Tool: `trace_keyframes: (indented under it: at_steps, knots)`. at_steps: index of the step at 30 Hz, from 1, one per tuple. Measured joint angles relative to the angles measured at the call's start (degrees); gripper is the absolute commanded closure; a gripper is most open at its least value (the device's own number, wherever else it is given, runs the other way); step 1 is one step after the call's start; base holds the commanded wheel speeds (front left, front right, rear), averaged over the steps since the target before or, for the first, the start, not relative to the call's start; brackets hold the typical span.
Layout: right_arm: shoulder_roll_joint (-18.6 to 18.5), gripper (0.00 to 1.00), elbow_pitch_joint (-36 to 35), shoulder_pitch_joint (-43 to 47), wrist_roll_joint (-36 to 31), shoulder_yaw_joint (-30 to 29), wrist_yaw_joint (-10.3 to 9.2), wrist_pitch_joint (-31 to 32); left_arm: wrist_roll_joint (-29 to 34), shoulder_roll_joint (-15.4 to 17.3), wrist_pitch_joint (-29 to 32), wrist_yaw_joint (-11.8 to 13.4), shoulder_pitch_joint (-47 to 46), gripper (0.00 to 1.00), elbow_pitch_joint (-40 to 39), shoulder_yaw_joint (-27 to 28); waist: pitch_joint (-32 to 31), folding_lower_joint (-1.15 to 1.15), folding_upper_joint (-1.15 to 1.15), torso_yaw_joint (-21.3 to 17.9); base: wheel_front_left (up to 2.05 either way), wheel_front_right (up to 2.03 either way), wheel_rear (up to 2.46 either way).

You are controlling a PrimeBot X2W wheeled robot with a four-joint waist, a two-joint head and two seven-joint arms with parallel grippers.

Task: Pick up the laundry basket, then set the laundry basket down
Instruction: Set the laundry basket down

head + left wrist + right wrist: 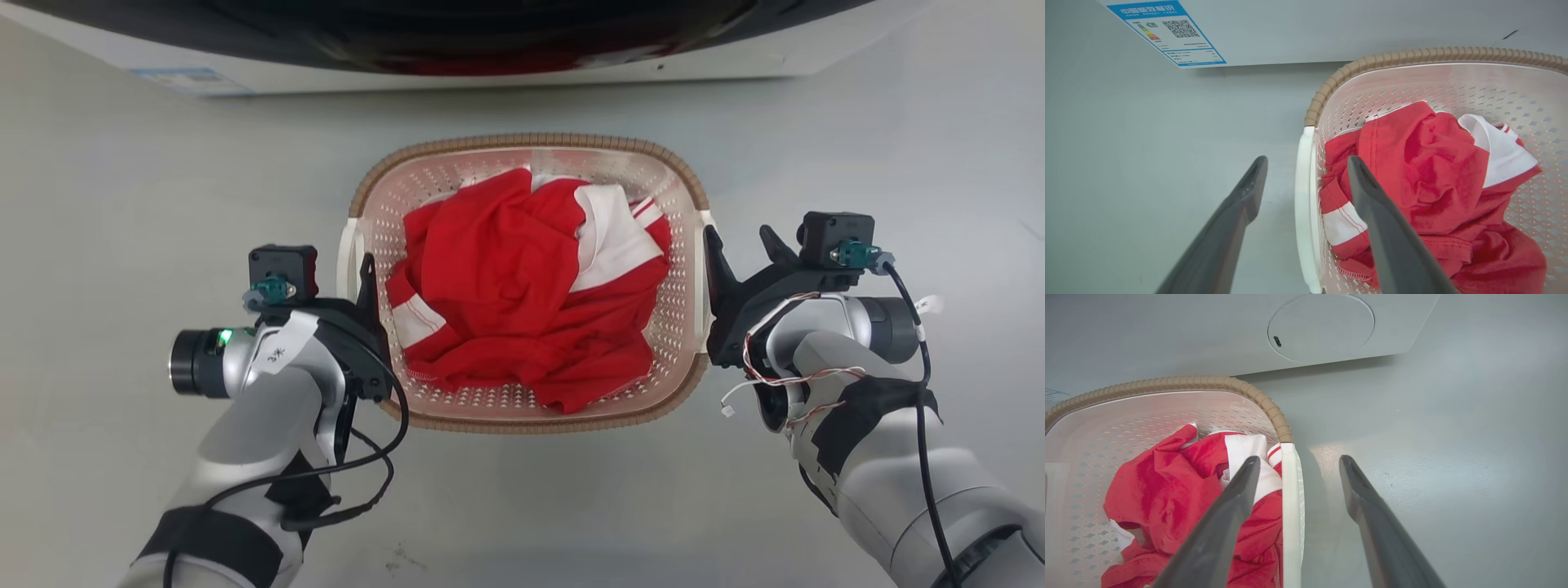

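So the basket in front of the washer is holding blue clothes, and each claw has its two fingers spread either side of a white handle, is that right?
Not quite. The clothes in the basket are red and white, not blue; the head view shows it. The rest holds: the left gripper and right gripper each straddle one of the white handles.

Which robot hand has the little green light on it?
The left gripper, beside the laundry basket: a green light glows on its wrist. The right gripper has loose red-and-white wires at its wrist instead.
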Motion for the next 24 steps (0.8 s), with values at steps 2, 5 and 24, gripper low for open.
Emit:
trace_keyframes:
  at_steps: [2, 5, 24]
  knots:
    - [0.0, 0.00, 0.0, 0.3, -0.4, 0.1, 0.19, 0.0, -0.2, 0.0, -0.2, -0.1, 0.8, 0.00, 0.0, 0.3, -1.2, 0.00, 0.00, -0.1, 0.00, 0.00, 0.00]
    - [0.0, 0.00, -0.1, 1.1, -0.7, -0.1, 0.35, 0.0, -0.3, 0.0, -0.3, -0.5, 1.7, 0.00, 0.0, 0.6, -3.2, 0.00, 0.00, -0.2, 0.00, 0.00, 0.00]
    - [-0.2, 0.00, -6.8, 10.8, -2.5, -5.8, 0.14, 0.0, 1.6, 1.4, -0.3, -1.0, 13.5, 0.00, -7.9, 2.3, -17.2, 0.00, 0.00, -0.9, 0.00, 0.00, 0.00]
